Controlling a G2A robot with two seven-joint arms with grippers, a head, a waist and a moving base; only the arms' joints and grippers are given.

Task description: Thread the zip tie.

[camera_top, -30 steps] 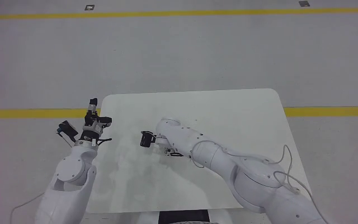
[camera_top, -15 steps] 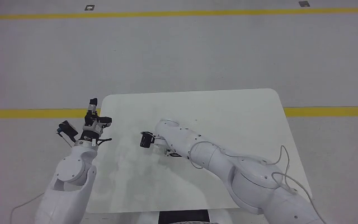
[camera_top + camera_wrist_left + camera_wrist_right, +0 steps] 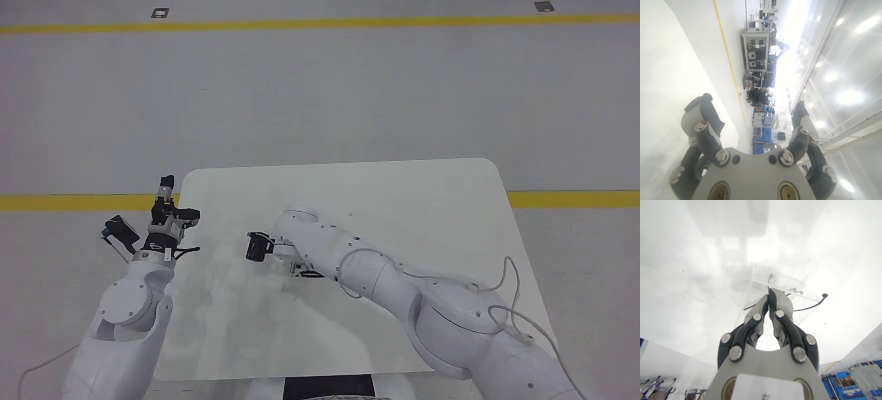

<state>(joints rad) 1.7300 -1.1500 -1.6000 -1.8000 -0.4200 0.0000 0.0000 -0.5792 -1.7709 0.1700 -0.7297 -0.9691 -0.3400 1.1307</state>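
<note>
Step in hand is threading: my right hand point(image 3: 769, 298) is pinched shut on the zip tie point(image 3: 811, 306) at the clear stand point(image 3: 761, 275); left hand point(image 3: 752, 103) wide, empty; next, I judge, steer tail into head.

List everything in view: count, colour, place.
table: one, white, under the right arm.
clear plate: one, transparent, on the table at the right claw's tips.
zip tie: one, black, lying across the clear plate.
floor lines: two, yellow, one beyond the table, one level with it.
left claw: one, black and grey, open, beside the table's left edge.
right claw: one, black and grey, shut, over the zip tie; grip unclear.
</note>
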